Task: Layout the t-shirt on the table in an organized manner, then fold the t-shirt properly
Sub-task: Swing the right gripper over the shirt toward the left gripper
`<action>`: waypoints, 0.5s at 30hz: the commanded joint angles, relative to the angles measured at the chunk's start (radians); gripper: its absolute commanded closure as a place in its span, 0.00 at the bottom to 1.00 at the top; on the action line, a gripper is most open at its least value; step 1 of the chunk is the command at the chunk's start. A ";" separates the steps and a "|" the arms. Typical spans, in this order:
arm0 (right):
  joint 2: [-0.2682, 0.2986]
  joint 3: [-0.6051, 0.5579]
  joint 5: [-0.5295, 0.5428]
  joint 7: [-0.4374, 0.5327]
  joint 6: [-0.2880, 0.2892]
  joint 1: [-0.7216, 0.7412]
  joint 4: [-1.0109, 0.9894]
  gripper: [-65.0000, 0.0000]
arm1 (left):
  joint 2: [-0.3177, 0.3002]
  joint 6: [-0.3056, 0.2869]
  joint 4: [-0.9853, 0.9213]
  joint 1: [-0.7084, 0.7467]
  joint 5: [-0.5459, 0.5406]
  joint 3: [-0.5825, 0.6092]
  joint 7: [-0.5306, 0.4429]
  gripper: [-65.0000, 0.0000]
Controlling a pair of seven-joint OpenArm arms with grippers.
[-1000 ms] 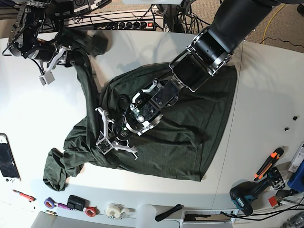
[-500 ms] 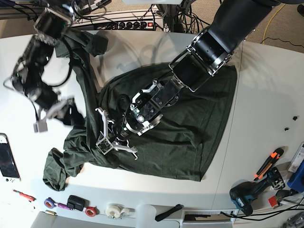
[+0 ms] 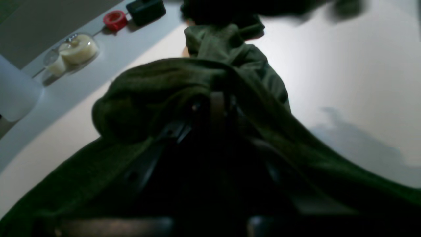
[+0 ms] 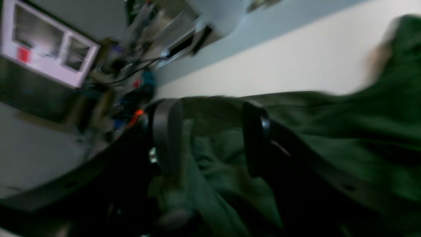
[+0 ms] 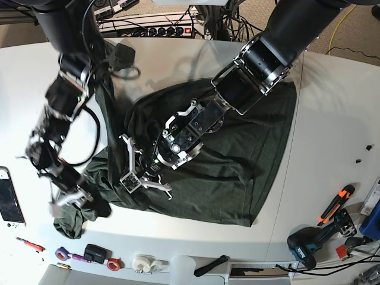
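Observation:
The dark green t-shirt point(image 5: 237, 148) lies spread over the middle of the white table point(image 5: 332, 136), with a long strip running toward the back left and a bunched sleeve at the near left. My left gripper point(image 5: 141, 178) holds a fold of the shirt above the table. In the left wrist view a roll of the t-shirt point(image 3: 158, 89) lies draped over its shut fingers. My right gripper point(image 5: 64, 202) hangs over the bunched sleeve at the near left. In the blurred right wrist view its fingers point(image 4: 164, 131) stand apart, open, with t-shirt fabric point(image 4: 329, 131) beyond them.
A phone lies at the table's left edge. Tape rolls point(image 5: 142, 261) and a red ring point(image 5: 113, 264) sit along the near edge. At the near right are a drill point(image 5: 312, 243) and an orange cutter point(image 5: 336, 202). Cables and a power strip point(image 5: 166, 29) line the back.
My right arm has swept from the table's back left corner down to the near left, over the bunched sleeve, its gripper staying open. The left arm and the shirt's body have not moved.

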 commanded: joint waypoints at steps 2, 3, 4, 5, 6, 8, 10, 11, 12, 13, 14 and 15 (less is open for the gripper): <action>0.000 -0.002 0.025 -0.029 0.009 0.072 -0.068 0.51 | 0.025 0.004 0.017 -0.033 -0.002 -0.004 -0.031 1.00; -0.006 -0.002 0.025 -0.048 0.009 0.089 -0.105 0.50 | 0.025 0.004 0.017 -0.033 -0.002 -0.004 -0.031 1.00; -0.008 -0.002 0.023 -0.055 0.008 0.100 -0.133 0.50 | 0.025 0.004 0.017 -0.033 -0.003 -0.004 -0.033 1.00; -0.007 -0.002 0.026 -0.048 0.008 0.103 -0.152 0.50 | 0.025 0.003 0.017 -0.033 -0.002 -0.004 -0.032 1.00; -0.005 -0.002 0.032 -0.049 0.008 0.103 -0.156 0.50 | 0.025 -0.002 0.017 -0.033 -0.002 -0.004 -0.031 1.00; -0.004 -0.002 0.046 -0.077 0.008 0.103 -0.156 0.50 | 0.025 -0.015 0.017 -0.033 -0.002 -0.004 -0.031 1.00; -0.006 -0.002 0.090 -0.132 0.009 0.104 -0.156 0.50 | 0.022 -0.015 0.017 -0.033 -0.002 -0.004 -0.031 1.00; -0.007 -0.002 0.113 -0.163 0.010 0.103 -0.156 0.50 | 0.022 -0.015 0.017 -0.033 -0.002 -0.004 -0.031 1.00; -0.008 -0.002 0.129 -0.186 0.010 0.103 -0.156 0.51 | 0.022 -0.015 0.017 -0.033 -0.002 -0.004 -0.031 1.00; -0.008 -0.002 0.131 -0.192 0.009 0.104 -0.156 0.51 | 0.022 -0.020 0.017 -0.033 -0.002 -0.004 -0.031 1.00; -0.008 -0.002 0.130 -0.194 0.010 0.103 -0.156 0.51 | 0.022 -0.022 0.017 -0.033 -0.002 -0.004 -0.031 1.00; -0.008 -0.002 0.129 -0.195 0.009 0.103 -0.156 0.51 | 0.022 -0.022 0.017 -0.032 -0.002 -0.004 -0.031 1.00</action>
